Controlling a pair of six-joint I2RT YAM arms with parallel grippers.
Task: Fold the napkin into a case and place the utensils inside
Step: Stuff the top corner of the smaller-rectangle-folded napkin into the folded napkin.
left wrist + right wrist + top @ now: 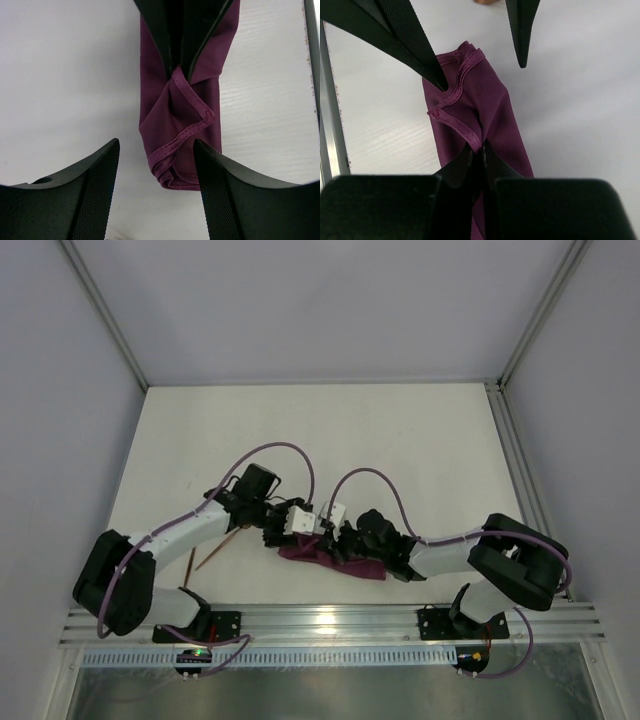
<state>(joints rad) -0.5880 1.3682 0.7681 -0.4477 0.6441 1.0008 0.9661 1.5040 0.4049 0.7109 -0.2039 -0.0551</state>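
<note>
The plum-purple napkin [335, 562] lies folded into a narrow strip near the table's front edge, between both arms. My right gripper [481, 147] is shut on a raised fold of the napkin [485, 110], pinching its hemmed edge up off the table. My left gripper [156, 142] stands open over the strip's near end [175, 172], one finger [220, 195] close beside the cloth, nothing pinched. In the top view the left gripper [316, 536] and right gripper [347, 544] almost meet over the cloth. Two copper utensils [222, 550] lie on the table to the left, beside the left arm.
A metal rail [320, 620] runs along the table's near edge, close in front of the napkin. Grey walls enclose the white table [320, 440] on three sides. The left arm's forearm [185, 525] passes just above the utensils.
</note>
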